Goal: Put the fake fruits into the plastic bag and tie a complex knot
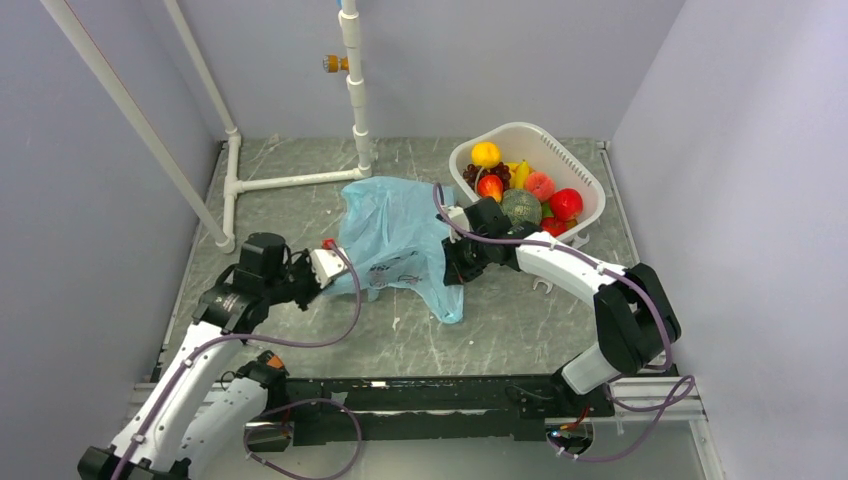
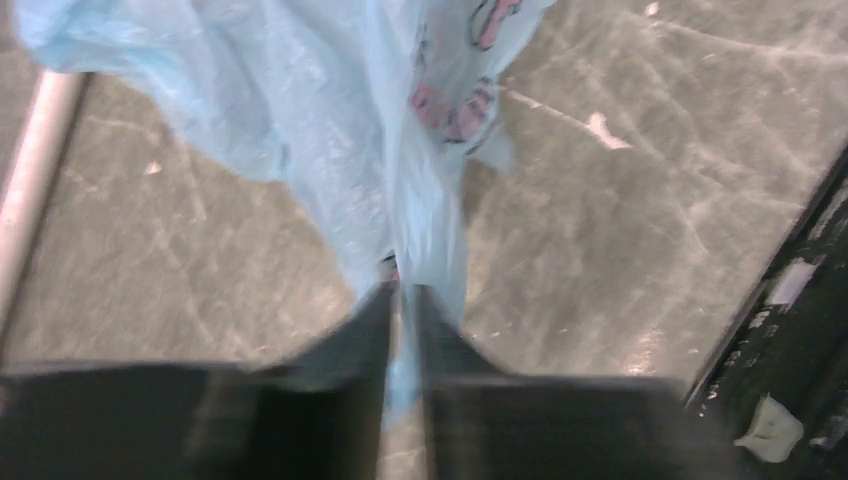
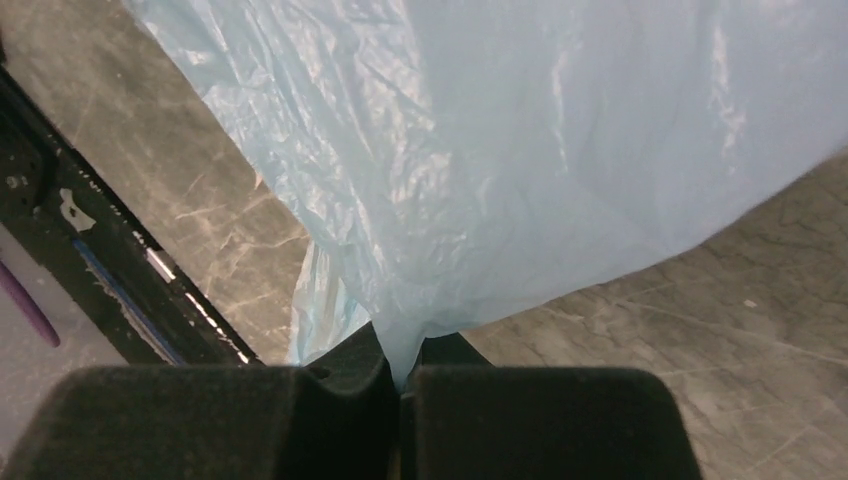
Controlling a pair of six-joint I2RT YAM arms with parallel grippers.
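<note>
Black rail (image 1: 430, 405) is running along the near table edge between the arm bases. Left gripper (image 2: 402, 295) is pinching a thin gathered strand of the bag (image 2: 330, 110), fingers nearly together with film squeezed between them. Right gripper (image 3: 400, 365) is clamping tight on a fold of the same bag from the other side. Bag is lying mid-table between both grippers, looking flat and slack: light blue, thin, crinkly, translucent, shiny in patches, pink and dark print showing on the near face, one tail drooping toward the near edge. Table (image 1: 520, 320) is showing a grey marbled surface with white scuffs, with open room lying near and right of the bag. Fruits (image 1: 520, 190) are sitting in a white slotted basket (image 1: 572, 160) at the far right corner, apart from the bag: yellow, red, peach, dark grapes, green netted melon, all glossy and rounded. White pipe frame (image 1: 290, 180) is standing far left, close behind the bag's far corner; contact unclear. Plain lilac walls (image 1: 700, 120) are closing in left, back and right.
</note>
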